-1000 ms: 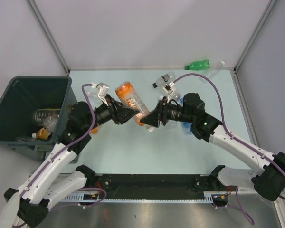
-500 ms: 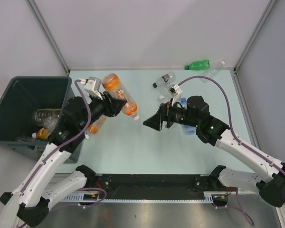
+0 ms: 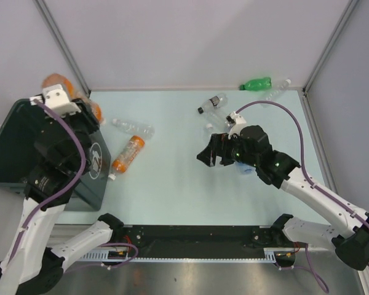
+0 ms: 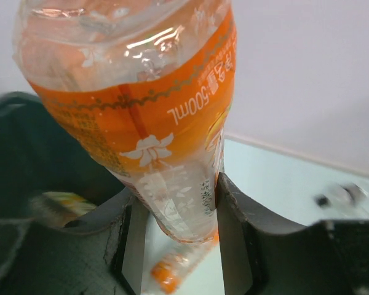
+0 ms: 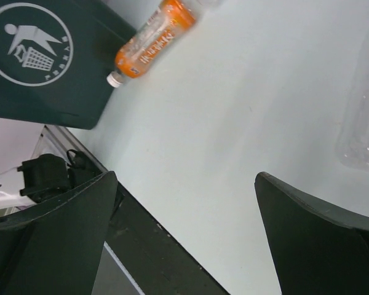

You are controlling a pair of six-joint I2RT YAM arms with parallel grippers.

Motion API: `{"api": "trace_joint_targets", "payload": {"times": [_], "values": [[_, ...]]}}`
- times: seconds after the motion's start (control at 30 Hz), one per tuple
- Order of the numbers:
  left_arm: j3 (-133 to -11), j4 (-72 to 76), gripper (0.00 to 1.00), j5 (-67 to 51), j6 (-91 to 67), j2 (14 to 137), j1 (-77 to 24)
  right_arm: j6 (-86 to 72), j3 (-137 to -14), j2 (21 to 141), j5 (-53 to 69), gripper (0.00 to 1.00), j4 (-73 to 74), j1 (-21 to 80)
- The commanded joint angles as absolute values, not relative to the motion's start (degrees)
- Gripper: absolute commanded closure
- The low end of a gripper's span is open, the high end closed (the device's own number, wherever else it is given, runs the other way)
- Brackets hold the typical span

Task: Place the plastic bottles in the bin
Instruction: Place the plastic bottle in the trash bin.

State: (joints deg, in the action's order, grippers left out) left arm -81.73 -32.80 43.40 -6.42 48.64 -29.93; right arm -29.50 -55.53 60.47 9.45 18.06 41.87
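Swinging off mid-table within the last second, the left arm now stands over the bin (image 3: 89, 184), whose emblem wall faces the table. The left gripper (image 4: 175, 209) is clamped on the lower end of an orange-labelled bottle (image 4: 141, 104), held above the bin's far rim and judged ready for release. The right gripper (image 5: 184, 178), well apart from the bin, has drawn back, fingers spread and empty. Grey panel walls enclose a pale green table (image 3: 172, 190). Loose stock remaining: an orange bottle (image 3: 126, 153) and a clear bottle (image 3: 132, 127) just beside the bin, and several more bottles, one of them green, farther from it.
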Motion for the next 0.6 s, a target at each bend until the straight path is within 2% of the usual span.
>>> {"api": "trace_joint_targets", "payload": {"times": [0.0, 0.07, 0.2, 0.3, 0.33, 0.43, 0.57], "values": [[-83.85, -26.41, 0.61, 65.28, 4.9, 47.9, -29.71, -28.56, -56.25, 61.0, 6.42, 0.0, 19.86, 41.75], [-82.36, -20.42, 0.6, 72.55, 13.3, 46.59, -29.71, -28.56, -56.25, 61.08, 6.07, 0.0, 19.95, 41.66], [-74.82, 2.95, 0.54, 79.0, 32.58, 44.21, -29.27, -28.65, -56.25, 61.17, 5.8, 0.0, 20.39, 41.49], [-74.53, 2.65, 0.39, 79.63, 32.35, 43.51, -29.09, -28.74, -56.16, 61.43, 5.98, 0.0, 20.3, 41.22], [-74.44, 1.51, 0.25, 79.89, 31.65, 43.51, -28.92, -28.74, -56.25, 61.61, 5.98, 0.0, 20.39, 41.22], [-74.35, 0.44, 0.08, 80.51, 30.41, 43.94, -28.65, -29.0, -56.25, 61.79, 6.15, 0.0, 20.48, 41.13], [-74.88, -2.8, 0.0, 80.42, 29.27, 44.3, -28.56, -29.0, -56.16, 61.79, 6.06, 0.0, 21.09, 41.04]]}}
